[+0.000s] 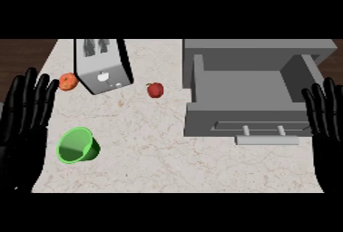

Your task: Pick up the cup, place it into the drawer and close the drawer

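A green cup lies tipped on its side on the marble counter at the lower left, its mouth facing up and left. The grey drawer stands pulled open at the right, its inside bare, with a bar handle on its front. My left hand is open at the left edge, fingers up, just left of the cup and apart from it. At the right edge my right hand rests open, fingers up, beside the drawer's right wall.
A silver toaster stands at the back left. An orange fruit lies to its left and a red apple to its right, between toaster and drawer. Dark wood floor shows beyond the counter's left edge.
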Controlling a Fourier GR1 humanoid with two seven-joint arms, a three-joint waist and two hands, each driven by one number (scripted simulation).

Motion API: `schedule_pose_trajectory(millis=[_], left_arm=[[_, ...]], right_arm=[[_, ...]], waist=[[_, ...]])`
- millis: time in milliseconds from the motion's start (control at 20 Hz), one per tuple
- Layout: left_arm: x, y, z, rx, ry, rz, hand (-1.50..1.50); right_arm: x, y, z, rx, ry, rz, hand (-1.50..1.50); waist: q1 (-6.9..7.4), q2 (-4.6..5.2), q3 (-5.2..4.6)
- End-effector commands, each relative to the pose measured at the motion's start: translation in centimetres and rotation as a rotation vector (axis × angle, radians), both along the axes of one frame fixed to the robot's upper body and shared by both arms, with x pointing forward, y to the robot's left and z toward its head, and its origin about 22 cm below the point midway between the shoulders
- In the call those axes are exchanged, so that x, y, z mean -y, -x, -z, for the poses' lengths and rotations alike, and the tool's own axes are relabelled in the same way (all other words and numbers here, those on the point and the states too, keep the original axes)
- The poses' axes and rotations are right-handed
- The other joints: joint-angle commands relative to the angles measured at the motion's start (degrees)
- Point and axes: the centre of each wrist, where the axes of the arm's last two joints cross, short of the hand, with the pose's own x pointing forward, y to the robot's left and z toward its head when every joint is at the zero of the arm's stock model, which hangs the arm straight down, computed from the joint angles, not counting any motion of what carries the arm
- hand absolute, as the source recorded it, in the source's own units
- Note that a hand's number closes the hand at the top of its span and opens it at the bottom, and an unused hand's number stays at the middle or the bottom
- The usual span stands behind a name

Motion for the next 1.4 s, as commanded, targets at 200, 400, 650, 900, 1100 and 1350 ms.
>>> schedule_pose_trajectory(millis=[200, 400, 650, 900, 1100, 1350], left_arm=[[-7.1, 1.7, -1.8, -0.001, -0.013, 0.201, -1.5], [-8.8, 1.7, 3.0, -0.249, 0.227, 0.155, -1.5], [-12.3, 2.4, 4.2, -0.279, 0.242, 0.158, -1.5], [-15.0, 0.8, 6.7, -0.326, 0.195, 0.101, -1.5], [-12.8, -1.2, 10.5, -0.382, 0.181, 0.075, -1.5], [-15.0, -1.2, 12.2, -0.43, 0.19, 0.047, -1.5]], right_arm=[[-0.5, -0.6, -1.3, 0.065, 0.002, -0.023, -1.5], [0.2, -0.3, -0.5, -0.116, 0.056, -0.168, -1.5], [0.2, -4.2, -0.8, -0.132, 0.046, -0.173, -1.5], [-0.7, -4.5, 0.3, -0.126, 0.056, -0.192, -1.5], [1.0, -6.0, -1.2, -0.099, 0.035, -0.191, -1.5], [1.0, -7.3, -1.2, -0.086, 0.052, -0.174, -1.5]], waist=[[0.66, 1.01, 0.08], [0.47, 1.13, 0.07], [0.51, 1.14, 0.11], [0.13, 1.12, 0.11], [-0.01, 1.16, 0.11], [0.1, 1.1, 0.12]])
